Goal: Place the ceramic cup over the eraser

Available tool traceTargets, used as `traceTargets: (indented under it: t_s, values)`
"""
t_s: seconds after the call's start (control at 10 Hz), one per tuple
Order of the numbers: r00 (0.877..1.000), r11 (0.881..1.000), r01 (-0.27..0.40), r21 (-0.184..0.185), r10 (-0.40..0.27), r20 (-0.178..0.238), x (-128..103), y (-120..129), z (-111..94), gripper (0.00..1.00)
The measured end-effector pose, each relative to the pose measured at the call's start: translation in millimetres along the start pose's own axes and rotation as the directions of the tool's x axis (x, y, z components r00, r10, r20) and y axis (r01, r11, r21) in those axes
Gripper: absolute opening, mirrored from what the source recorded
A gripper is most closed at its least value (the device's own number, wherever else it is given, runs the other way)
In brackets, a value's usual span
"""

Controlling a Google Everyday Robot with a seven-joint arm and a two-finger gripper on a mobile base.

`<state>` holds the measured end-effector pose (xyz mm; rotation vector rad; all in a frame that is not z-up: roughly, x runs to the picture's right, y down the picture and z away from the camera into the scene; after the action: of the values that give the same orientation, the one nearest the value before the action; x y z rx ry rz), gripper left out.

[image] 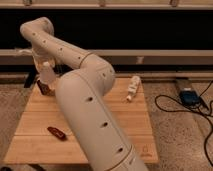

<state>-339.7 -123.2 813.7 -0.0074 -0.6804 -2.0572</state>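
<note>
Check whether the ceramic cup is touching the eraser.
Cannot tell: camera view shows the ceramic cup, in the gripper at the table's far left, overlapping the eraser.

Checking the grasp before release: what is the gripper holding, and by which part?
The gripper, above the eraser, holds the ceramic cup, seemingly by its upper end.
</note>
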Motion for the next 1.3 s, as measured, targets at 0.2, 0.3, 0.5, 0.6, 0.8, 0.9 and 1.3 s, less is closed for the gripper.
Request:
traceTargets:
  t_s: [0.2,0.3,0.5,0.6,0.8,0.9,1.3]
  values:
    - [1.000,1.000,0.012,0.006,-0.012,-0.002,4.2,-4.4,0.6,0.00]
    - [1.000,1.000,0.018,0.008,-0.018,-0.004,7.6,-6.3,0.9,0.00]
    - [1.000,1.000,0.028,0.013,-0.028,-0.009,14.3,-9.1,3.3,0.00]
    - [0.999,0.999,0.032,0.016,-0.032,-0.010,17.2,-10.6,4.8,0.00]
    - [0.999,0.999,0.044,0.026,-0.043,-0.008,23.4,-15.7,10.0,0.00]
    - [0.999,0.998,0.048,0.029,-0.047,-0.005,25.0,-17.4,12.8,0.00]
    - [0.998,0.997,0.058,0.045,-0.058,0.005,28.3,-23.9,25.0,0.00]
